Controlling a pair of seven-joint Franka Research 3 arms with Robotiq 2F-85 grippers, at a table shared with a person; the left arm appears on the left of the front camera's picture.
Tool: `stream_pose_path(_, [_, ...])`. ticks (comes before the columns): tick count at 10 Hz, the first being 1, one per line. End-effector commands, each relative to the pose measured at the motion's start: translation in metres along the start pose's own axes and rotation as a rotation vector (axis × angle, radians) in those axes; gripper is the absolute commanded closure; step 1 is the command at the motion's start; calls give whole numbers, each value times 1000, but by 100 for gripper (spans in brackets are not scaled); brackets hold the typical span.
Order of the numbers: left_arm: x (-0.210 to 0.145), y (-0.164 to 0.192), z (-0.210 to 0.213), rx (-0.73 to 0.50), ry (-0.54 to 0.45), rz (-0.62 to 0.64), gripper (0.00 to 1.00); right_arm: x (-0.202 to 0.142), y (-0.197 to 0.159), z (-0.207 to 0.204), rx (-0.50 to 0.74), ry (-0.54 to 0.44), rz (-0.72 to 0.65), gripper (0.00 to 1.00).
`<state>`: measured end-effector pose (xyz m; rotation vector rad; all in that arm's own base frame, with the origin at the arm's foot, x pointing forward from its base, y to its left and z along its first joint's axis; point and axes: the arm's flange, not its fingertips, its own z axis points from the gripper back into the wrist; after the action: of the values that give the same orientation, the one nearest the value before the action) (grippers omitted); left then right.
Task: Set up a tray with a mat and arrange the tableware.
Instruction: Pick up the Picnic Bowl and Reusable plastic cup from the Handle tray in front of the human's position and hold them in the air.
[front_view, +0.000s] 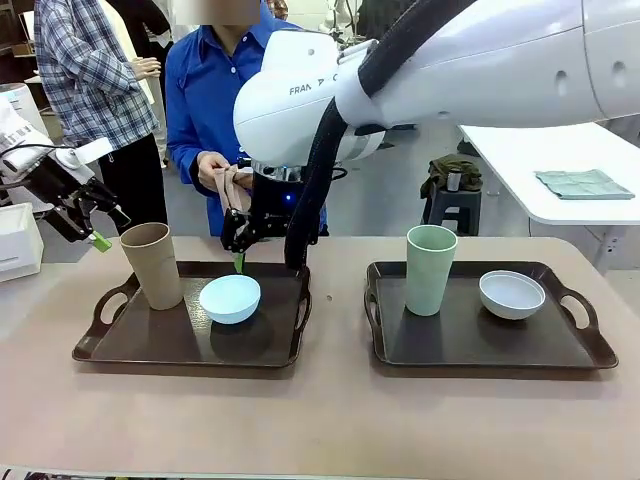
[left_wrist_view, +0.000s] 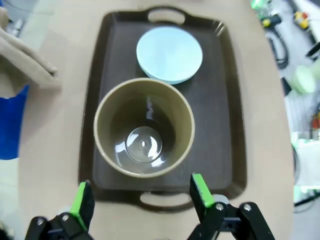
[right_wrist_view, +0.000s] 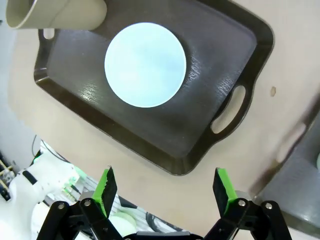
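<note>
From the front, the left gripper (front_view: 100, 228) is hovering open, left of the tall tan plastic cup (front_view: 152, 262) on the left brown tray (front_view: 150, 345). The right arm (front_view: 420, 70) is reaching across, its right gripper (front_view: 240, 252) released just beyond the round light-blue bowl (front_view: 229, 298). Each wrist view is looking down, jaws spread, on cup and bowl.

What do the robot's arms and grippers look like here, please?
The right arm is glossy white, rounded, marked with dark lettering, and carries a black ribbed hose. The left gripper and right gripper are black linkages with bright green pads.
</note>
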<state>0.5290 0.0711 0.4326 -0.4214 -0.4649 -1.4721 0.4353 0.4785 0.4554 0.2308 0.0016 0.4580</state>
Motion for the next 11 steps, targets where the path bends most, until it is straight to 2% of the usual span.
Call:
stream_pose_path(1, [0, 0, 4, 10, 19, -8, 0, -10, 0, 1, -5, 4, 7, 0])
stream_pose_path(4, [0, 0, 4, 10, 19, -8, 0, -1, 2, 0, 0, 0, 3, 0])
stream_pose_path(5, [-1, 0, 1, 4, 4, 0, 0, 2, 5, -2, 24, 4, 59, 0])
stream_pose_path(7, [-32, 28, -2, -147, -178, 61, 0, 6, 2, -15, 44, 29, 50, 0])
stream_pose_path(8, [-46, 35, -1, -184, -222, 93, 0, 7, 1, -19, 49, 31, 33, 0])
stream_pose_path(9, [-60, 36, 0, -226, -279, 78, 0, 7, 1, -25, 53, 39, 27, 0])
stream_pose_path(11, [-79, 40, -12, -218, -324, -5, 0, 11, 3, -39, 29, 48, -3, 0])
